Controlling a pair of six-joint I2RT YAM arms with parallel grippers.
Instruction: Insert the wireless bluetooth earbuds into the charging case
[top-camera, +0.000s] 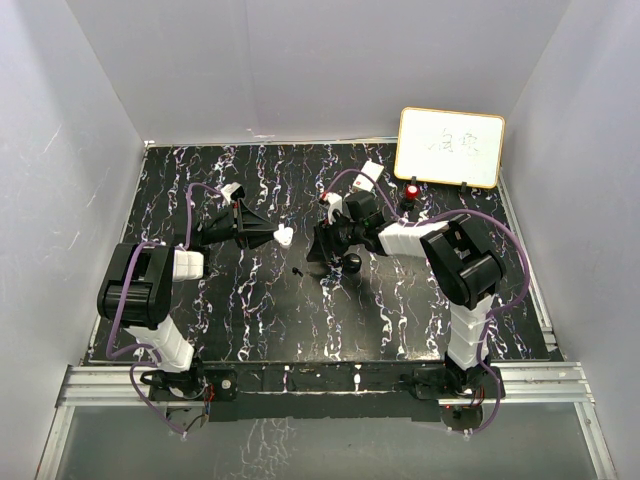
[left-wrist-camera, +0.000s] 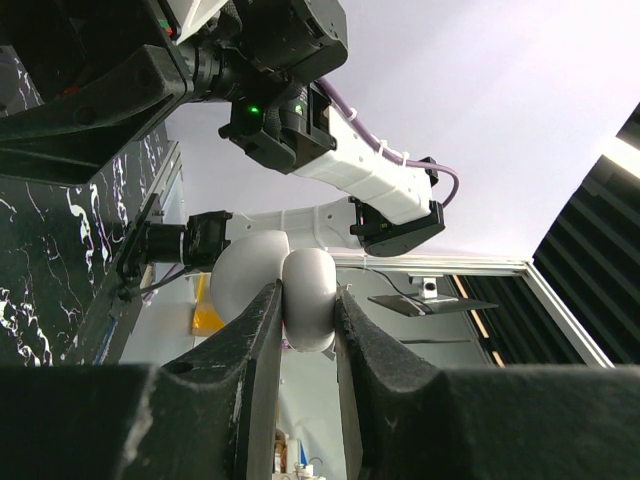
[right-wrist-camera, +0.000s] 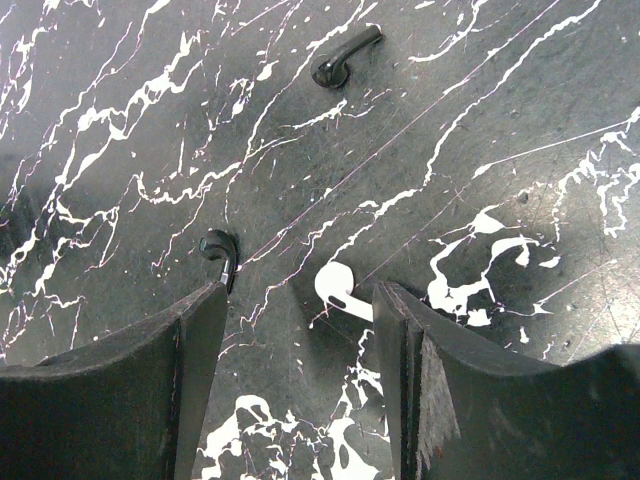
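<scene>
Pickup step, I'd say: right gripper sits half-open, white earbud between its fingers, black earbud just beside one finger. Next it needs lowering and closing. Left gripper clamps the white charging case.

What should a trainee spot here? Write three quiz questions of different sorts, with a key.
1. True or false: the left gripper is shut on the white charging case.
2. How many black earbuds show in the right wrist view: A one, B two, C four?
3. Fill in: the white earbud lies on the table between the right gripper's open ____.
Key: 1 true; 2 B; 3 fingers.
</scene>
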